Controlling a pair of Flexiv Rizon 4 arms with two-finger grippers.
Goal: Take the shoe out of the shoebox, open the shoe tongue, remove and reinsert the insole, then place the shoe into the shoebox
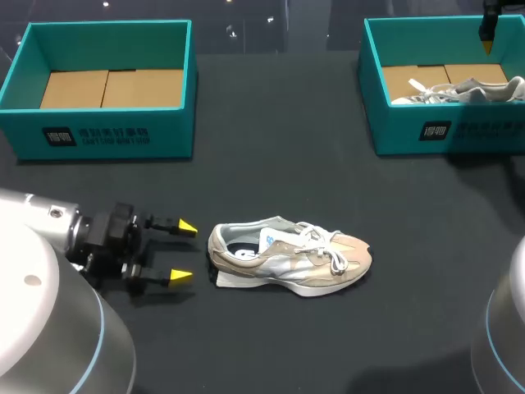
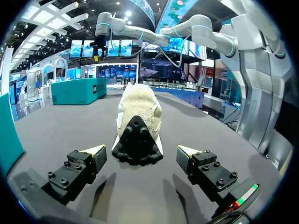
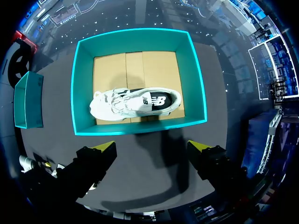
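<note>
A beige and grey shoe (image 1: 289, 256) stands on its sole on the black table, its heel towards my left gripper (image 1: 185, 252). That gripper is open, its yellow tips just short of the heel. In the left wrist view the heel (image 2: 138, 122) is straight ahead of my open left gripper (image 2: 142, 155), with nothing between the fingers. A white shoe (image 1: 459, 90) lies inside the right teal shoebox (image 1: 426, 131). My right gripper (image 1: 487, 34) hangs high above that box. From the right wrist view the white shoe (image 3: 135, 102) in the box (image 3: 140, 128) lies below my open right gripper (image 3: 152, 150).
A second teal shoebox (image 1: 107, 135) stands at the back left, with only its cardboard floor showing. The same box shows beside the right one in the right wrist view (image 3: 27, 100). Bare black table lies between the two boxes and in front of the beige shoe.
</note>
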